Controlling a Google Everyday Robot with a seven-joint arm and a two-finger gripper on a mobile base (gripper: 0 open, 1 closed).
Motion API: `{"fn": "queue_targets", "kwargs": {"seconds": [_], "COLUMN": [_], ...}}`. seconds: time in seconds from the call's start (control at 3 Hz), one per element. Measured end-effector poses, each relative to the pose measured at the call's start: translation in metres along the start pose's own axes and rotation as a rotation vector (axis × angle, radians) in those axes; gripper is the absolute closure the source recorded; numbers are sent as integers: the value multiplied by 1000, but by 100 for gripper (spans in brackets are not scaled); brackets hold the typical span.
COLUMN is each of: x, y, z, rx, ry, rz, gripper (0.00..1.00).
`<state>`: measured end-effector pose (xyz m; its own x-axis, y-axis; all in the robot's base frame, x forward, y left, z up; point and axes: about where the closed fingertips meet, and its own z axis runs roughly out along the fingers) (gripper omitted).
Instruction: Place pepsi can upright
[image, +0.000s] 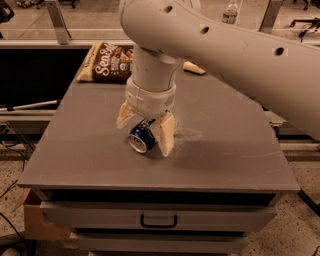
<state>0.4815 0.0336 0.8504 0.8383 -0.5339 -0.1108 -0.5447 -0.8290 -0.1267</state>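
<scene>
The pepsi can (140, 138), dark blue with a silver end, lies on its side near the middle of the grey table top (225, 150), with its silver end facing the front left. My gripper (144, 136) hangs straight down over it from the big white arm. It is open, with one tan finger (124, 117) behind and to the left of the can and the other finger (164, 136) in front and to the right. The fingers stand close around the can's body. I cannot tell whether they touch it.
A brown snack bag (106, 62) lies at the table's back left. A tan object (194, 68) lies at the back, partly hidden by the arm. A clear bottle (230, 12) stands far behind. A drawer with a handle (158, 220) is below the front edge.
</scene>
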Motion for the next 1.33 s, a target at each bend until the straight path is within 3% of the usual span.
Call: {"fn": "queue_targets", "kwargs": {"seconds": [0.33, 0.67, 1.0, 1.33], "x": [0, 3, 4, 3], "y": [-1, 0, -4, -8], "z": [-3, -4, -24, -50], "rx": [10, 15, 67, 129], "ry": [6, 12, 14, -12], "rz": [-8, -3, 24, 68], "gripper": [59, 82, 100, 100]}}
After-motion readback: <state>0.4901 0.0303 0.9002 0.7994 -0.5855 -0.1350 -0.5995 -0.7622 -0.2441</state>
